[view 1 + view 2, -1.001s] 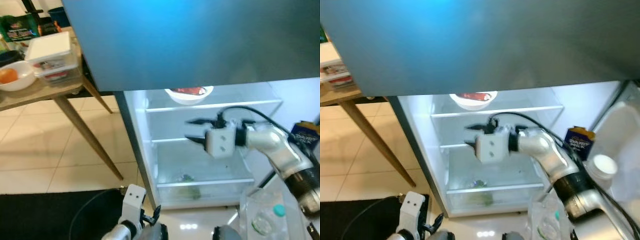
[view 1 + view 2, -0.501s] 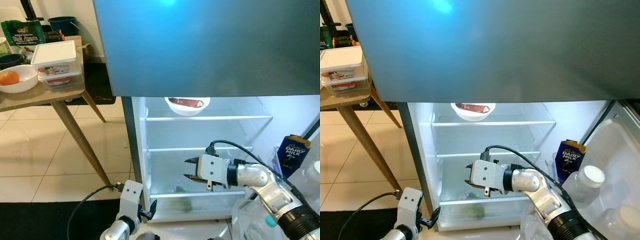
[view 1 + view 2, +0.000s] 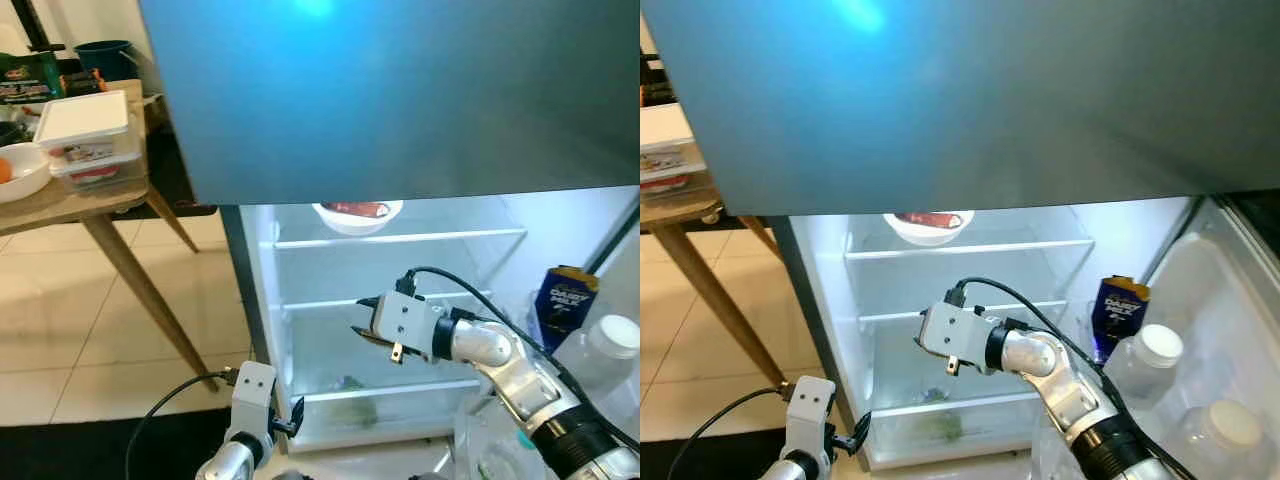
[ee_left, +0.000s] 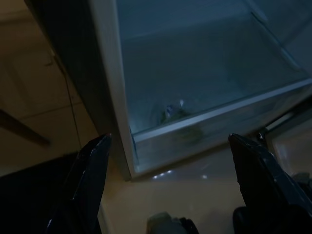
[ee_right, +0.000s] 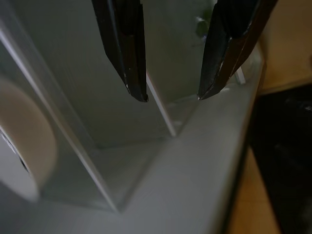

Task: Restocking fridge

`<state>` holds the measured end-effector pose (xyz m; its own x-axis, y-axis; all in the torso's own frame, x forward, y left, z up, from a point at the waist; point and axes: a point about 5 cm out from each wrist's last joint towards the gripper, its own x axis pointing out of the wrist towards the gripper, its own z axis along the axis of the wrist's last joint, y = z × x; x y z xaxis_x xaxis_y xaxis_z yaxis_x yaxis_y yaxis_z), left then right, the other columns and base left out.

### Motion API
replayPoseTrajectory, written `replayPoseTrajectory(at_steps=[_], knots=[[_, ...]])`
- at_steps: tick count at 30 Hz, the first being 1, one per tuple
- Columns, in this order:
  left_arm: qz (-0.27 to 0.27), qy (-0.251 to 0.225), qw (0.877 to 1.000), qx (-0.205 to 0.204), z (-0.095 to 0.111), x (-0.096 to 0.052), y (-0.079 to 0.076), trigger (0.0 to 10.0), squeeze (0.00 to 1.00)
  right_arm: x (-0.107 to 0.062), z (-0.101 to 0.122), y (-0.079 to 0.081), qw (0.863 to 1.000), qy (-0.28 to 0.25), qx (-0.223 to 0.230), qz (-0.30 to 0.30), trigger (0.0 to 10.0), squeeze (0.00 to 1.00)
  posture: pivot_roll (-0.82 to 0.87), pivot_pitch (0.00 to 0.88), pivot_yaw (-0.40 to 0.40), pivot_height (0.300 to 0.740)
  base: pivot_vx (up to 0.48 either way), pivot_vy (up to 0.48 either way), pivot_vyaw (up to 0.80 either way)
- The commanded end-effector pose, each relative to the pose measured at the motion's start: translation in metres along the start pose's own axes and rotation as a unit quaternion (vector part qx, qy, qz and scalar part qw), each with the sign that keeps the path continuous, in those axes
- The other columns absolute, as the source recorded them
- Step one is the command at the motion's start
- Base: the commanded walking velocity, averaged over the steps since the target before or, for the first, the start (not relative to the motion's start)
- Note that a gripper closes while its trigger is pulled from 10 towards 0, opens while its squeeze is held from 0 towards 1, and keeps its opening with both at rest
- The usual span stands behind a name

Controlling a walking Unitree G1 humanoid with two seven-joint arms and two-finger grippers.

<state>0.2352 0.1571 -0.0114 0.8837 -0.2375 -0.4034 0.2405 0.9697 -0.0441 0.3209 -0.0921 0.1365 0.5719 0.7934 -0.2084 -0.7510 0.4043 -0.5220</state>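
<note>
Reaching our right gripper (image 3: 362, 318) into the fridge (image 3: 400, 270), fingers parted and empty, white bowl (image 3: 357, 214) one shelf above, left gripper (image 4: 168, 161) spread wide, low.

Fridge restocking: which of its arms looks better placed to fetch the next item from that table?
Probably the left. The table stands on the robot's left, and the left gripper hangs empty, while the right gripper reaches into the fridge.

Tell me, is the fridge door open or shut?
Open. The fridge shows its lit inside, with a white bowl on the top shelf, and the swung-out door holds a chocolate pack.
</note>
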Motion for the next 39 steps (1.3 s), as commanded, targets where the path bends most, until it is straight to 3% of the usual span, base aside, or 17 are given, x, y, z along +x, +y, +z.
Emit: replayPoseTrajectory(at_steps=[1,9,17,25,29,36,39], knots=[[0.005,0.000,1.000,-0.004,-0.003,-0.002,-0.001,10.0,0.00,0.019,0.009,0.018,0.998,-0.029,0.050,0.007,10.0,0.00,0.04,0.124,0.009,0.631,0.000,0.000,0.00],[0.016,-0.006,1.000,-0.005,-0.003,-0.005,0.005,10.0,0.00,0.027,0.052,0.008,0.989,-0.123,0.068,0.035,10.0,0.00,0.04,0.129,0.014,0.631,0.000,0.000,0.00],[0.019,-0.014,1.000,-0.005,0.000,-0.003,0.006,10.0,0.00,0.035,0.083,0.000,0.980,-0.170,0.100,0.033,10.0,0.00,0.04,0.133,0.011,0.631,0.000,0.000,0.00],[0.019,-0.013,1.000,-0.010,-0.002,-0.006,0.005,10.0,0.00,0.032,0.063,0.016,0.986,-0.130,0.093,0.057,10.0,0.00,0.04,0.133,0.009,0.631,0.000,0.000,0.00],[0.018,-0.011,1.000,-0.009,-0.004,-0.007,0.004,10.0,0.00,0.031,0.050,0.023,0.987,-0.098,0.121,0.047,10.0,0.00,0.04,0.133,0.007,0.631,0.000,0.000,0.00],[0.018,-0.005,1.000,-0.007,-0.008,-0.009,0.003,10.0,0.00,0.017,0.019,0.033,0.978,-0.061,0.194,-0.041,10.0,0.00,0.04,0.137,0.008,0.631,0.000,0.000,0.00],[0.018,-0.003,1.000,-0.007,-0.009,-0.010,0.004,10.0,0.00,0.013,0.009,0.034,0.976,-0.044,0.202,-0.067,10.0,0.00,0.04,0.138,0.008,0.631,0.000,0.000,0.00]])
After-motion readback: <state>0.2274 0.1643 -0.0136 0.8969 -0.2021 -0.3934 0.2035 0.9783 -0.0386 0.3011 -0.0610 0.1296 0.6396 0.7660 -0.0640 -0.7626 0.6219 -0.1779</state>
